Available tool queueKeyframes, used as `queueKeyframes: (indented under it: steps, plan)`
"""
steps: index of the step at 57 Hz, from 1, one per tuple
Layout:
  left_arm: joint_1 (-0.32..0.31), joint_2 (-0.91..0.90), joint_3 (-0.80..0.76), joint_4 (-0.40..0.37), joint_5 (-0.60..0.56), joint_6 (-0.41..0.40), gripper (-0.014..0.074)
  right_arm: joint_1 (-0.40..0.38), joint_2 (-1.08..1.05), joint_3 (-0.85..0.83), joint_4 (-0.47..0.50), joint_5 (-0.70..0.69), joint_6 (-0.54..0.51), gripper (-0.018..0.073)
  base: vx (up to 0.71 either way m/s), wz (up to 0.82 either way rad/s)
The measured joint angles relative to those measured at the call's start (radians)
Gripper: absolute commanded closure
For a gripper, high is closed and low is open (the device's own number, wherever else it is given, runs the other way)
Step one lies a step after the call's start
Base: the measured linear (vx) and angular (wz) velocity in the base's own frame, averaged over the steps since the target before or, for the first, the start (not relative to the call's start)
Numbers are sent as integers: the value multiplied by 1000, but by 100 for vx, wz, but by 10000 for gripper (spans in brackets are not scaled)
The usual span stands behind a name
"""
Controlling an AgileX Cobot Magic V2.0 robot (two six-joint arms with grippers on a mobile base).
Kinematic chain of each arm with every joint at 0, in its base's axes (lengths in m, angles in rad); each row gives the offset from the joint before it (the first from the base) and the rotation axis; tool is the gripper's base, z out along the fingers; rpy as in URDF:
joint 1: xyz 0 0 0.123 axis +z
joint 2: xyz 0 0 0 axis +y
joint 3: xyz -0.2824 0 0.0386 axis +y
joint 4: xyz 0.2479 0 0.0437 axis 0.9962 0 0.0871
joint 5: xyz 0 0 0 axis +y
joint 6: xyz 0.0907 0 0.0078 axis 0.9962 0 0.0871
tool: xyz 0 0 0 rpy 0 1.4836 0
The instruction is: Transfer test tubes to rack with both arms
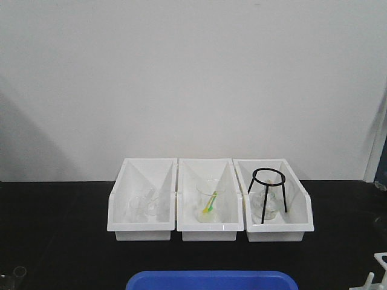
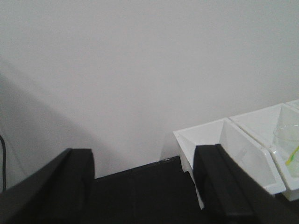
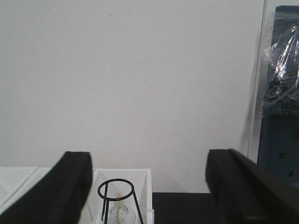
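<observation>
Front-facing view shows a bit of clear glass (image 1: 17,273) at the tabletop's (image 1: 60,248) near left corner — maybe the test tubes, but too little shows to tell. The white rack (image 1: 376,269) peeks in at the near right corner. Left fingers (image 2: 70,182) and right fingers (image 3: 70,182) are wide apart, holding nothing. Glass tubes are likely light, slippery and easy to break — pinch one softly around its middle.

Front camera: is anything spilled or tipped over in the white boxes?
Nothing stands out. The three white bins sit in a straight row, the black ring stand is upright in the right one, and no spill shows. The yellow-green stick only leans inside the middle beaker. Left bin's glassware is too faint to judge.
</observation>
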Motion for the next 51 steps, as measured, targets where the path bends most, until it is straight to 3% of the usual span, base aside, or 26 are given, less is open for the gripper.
queueKeyframes:
  steps: [10,24,41,51]
  plan:
    - [0,8,0,0,-3,0,16,0,0,0,1,0,-1,-111,0,0]
    - [0,16,6,0,6,6,21,0,0,0,1,9,-1,-27,0,0]
    - [0,16,210,1,4,135,21,0,0,0,1,81,-1,87,0,0]
    - [0,36,347,1,-86,222,21,0,0,0,-4,113,-2,125,0,0]
